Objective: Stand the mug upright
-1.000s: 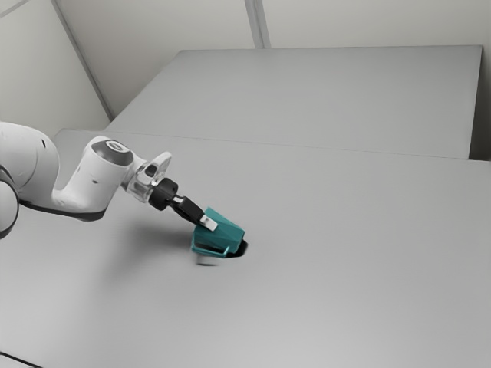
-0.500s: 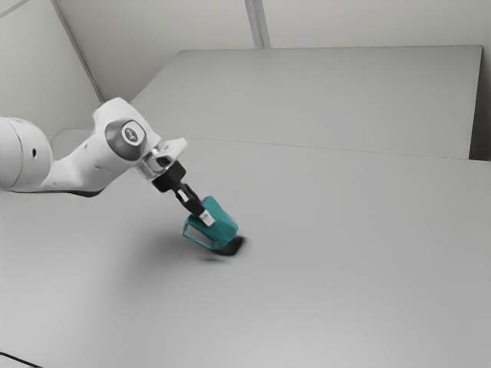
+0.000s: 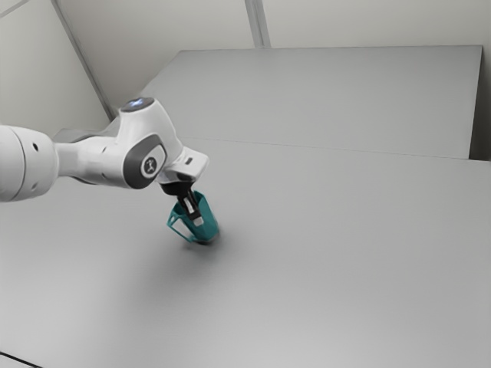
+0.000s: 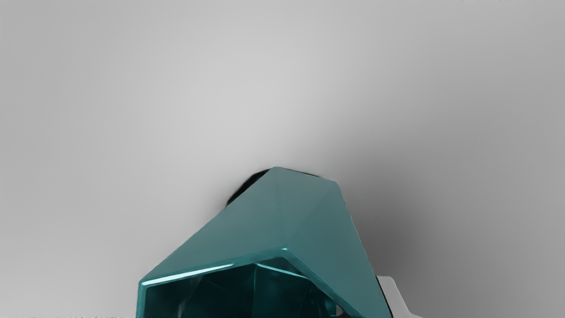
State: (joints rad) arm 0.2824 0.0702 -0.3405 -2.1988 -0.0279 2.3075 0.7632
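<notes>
The mug is below your gripper in the exterior view, close over the table; your gripper comes down onto it from the exterior view's upper left and is pinching the mug, with a pale fingertip laid against its outer side. It is teal, with flat, angular faces and a dark base; its angular handle sticks out toward the exterior view's left. You have it tilted, neither upright nor flat on its side; its mouth points up and toward the exterior view's left, its base down and toward the exterior view's right, and the long axis slants between them; whether the base touches the table, you cannot tell from here. The table is smooth, matte grey, with a soft shadow around the mug.

In the wrist view, you look onto the faceted rim and partly into the dark, glossy inside; the mouth is toward your gripper, and the flat walls narrow away from it toward the black base; a pale fingertip sits just outside one wall.
</notes>
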